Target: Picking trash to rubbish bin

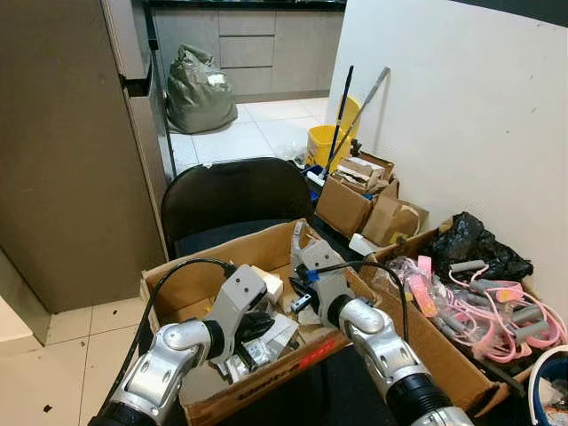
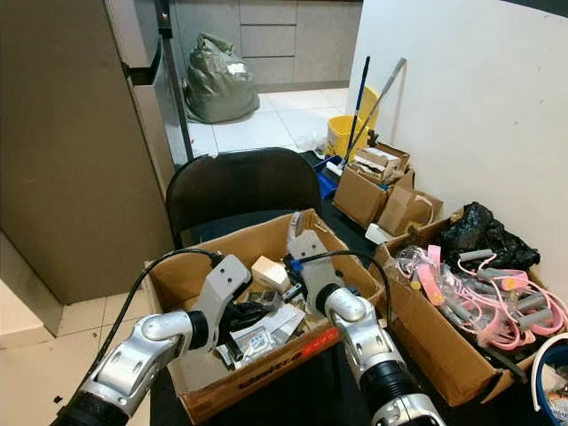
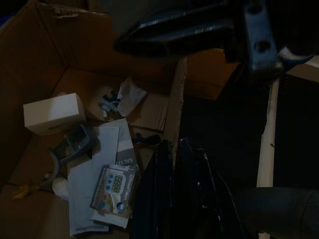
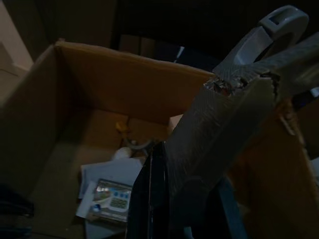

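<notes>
An open cardboard box (image 1: pixel 174 286) of odds and ends rests on a black-covered table. Inside lie a small white box (image 2: pixel 269 271), white papers and a packaged digital gadget (image 3: pixel 113 186). My left gripper (image 2: pixel 260 312) reaches low into the box over the papers, its fingers (image 3: pixel 162 164) shut together with nothing between them. My right gripper (image 2: pixel 297 271) is at the box's far right corner, shut on a grey piece with a loop-shaped end (image 2: pixel 300 235) that stands upright above the rim; the same grey piece (image 4: pixel 224 114) runs along the fingers in the right wrist view.
The black chair back (image 1: pixel 235 195) rises behind the box. To the right stands a second box of pink cables (image 1: pixel 497 311) with a black bag (image 1: pixel 475 240). Further back are small cartons (image 1: pixel 355 200), a yellow mop bucket (image 1: pixel 324 142) and a tied rubbish sack (image 1: pixel 200 89). A tall cabinet (image 1: pixel 62 160) is on the left.
</notes>
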Robot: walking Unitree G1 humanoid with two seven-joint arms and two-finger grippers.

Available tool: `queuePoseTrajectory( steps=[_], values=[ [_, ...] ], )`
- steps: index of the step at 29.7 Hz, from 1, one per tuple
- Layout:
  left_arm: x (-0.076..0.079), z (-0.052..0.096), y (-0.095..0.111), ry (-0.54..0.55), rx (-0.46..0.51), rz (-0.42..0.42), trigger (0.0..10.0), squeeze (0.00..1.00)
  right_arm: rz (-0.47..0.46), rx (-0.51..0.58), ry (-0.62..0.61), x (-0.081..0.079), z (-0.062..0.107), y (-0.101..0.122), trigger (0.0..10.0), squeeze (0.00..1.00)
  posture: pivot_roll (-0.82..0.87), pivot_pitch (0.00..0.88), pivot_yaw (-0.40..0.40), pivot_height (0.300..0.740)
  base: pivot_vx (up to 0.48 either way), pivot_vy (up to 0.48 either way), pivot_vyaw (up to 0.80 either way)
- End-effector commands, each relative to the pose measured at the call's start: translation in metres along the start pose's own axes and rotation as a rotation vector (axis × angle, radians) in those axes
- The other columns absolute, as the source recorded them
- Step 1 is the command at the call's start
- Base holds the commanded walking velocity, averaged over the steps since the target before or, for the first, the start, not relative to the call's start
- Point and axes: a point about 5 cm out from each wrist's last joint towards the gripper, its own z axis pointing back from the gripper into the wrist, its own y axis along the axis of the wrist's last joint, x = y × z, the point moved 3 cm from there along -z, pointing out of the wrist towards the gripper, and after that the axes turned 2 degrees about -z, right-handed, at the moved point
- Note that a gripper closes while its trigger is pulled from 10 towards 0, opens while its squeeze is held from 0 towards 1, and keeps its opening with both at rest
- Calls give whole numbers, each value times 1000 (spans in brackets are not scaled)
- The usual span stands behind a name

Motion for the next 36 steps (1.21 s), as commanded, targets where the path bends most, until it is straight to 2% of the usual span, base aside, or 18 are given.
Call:
queuePoseTrajectory(
  steps=[1,3,4,5,7,9,10,17,23,29,33,36],
  values=[
    [-2,3,-1,7,-20,-22,10000,0,-23,9,-23,4,-2,1,10000,0,-64,42,-38,740,0,0,0],
    [-3,4,0,15,-24,-26,10000,0,-32,8,-44,6,-4,0,10000,0,-64,43,-36,740,0,0,0],
    [-4,4,0,20,-28,-27,10000,0,-68,17,-56,8,-6,2,10000,439,-63,46,-34,740,0,0,0],
    [-5,4,0,21,-29,-27,10000,0,-78,20,-59,8,-6,3,10000,1000,-63,46,-34,740,0,0,0],
    [-5,5,-1,23,-32,-29,10000,0,-83,25,-56,8,-7,4,10000,1000,-64,49,-34,740,0,0,0],
    [-7,5,-1,38,-36,-27,10000,0,-22,42,-113,15,-7,8,10000,1000,-64,49,-34,740,0,0,0],
    [-8,5,-1,48,-39,-25,10000,0,-19,46,-128,17,-7,9,10000,0,-64,53,-33,740,0,0,0],
    [-17,5,-1,121,-45,-36,10000,0,-74,70,-198,31,-2,9,10000,0,-66,55,-28,740,0,0,0],
    [-55,7,24,439,75,-66,10000,0,-109,160,-363,62,24,9,10000,0,-79,54,-22,740,0,0,0],
    [-56,4,30,472,108,-51,10000,0,-128,136,-486,77,39,1,10000,0,-87,53,-18,740,0,0,0],
    [-49,-1,30,453,115,-40,10000,0,-162,116,-544,83,50,-9,10000,0,-96,49,-14,740,0,0,-800],
    [-46,-6,31,451,128,-50,10000,0,-157,109,-564,81,58,-14,10000,0,-99,50,-18,740,0,0,-800]
  ],
)
